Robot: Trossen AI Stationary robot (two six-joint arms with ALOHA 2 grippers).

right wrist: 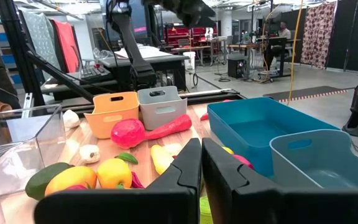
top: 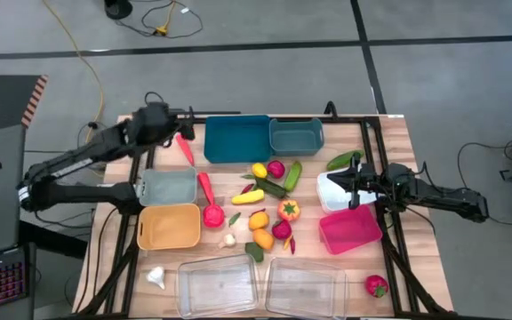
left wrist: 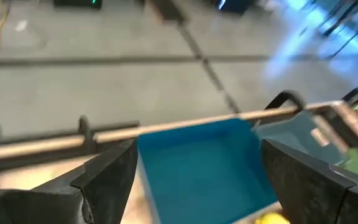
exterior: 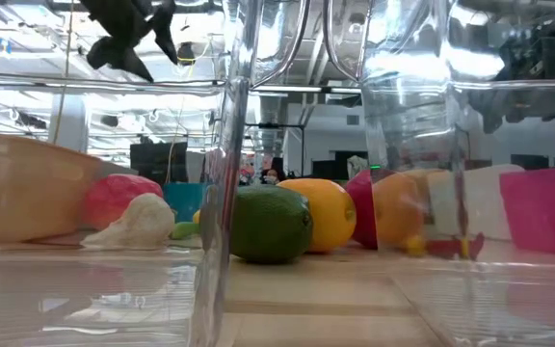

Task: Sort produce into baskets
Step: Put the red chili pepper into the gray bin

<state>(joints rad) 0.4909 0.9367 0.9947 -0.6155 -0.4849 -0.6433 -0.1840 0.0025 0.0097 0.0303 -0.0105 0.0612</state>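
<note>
Nearly all the produce [top: 269,206] lies unsorted on the surface [top: 398,147]; baskets [top: 236,139] look empty. Left pincer [top: 185,120] gapes empty, right pincer [top: 352,188] closed, empty.

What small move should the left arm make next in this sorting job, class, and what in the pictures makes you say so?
Probably lower the left gripper toward the loose produce in the high view. Its fingers are open and hold nothing, it hangs near the large teal bin, and that bin is still empty. The right gripper waits shut over the white bin.
</note>
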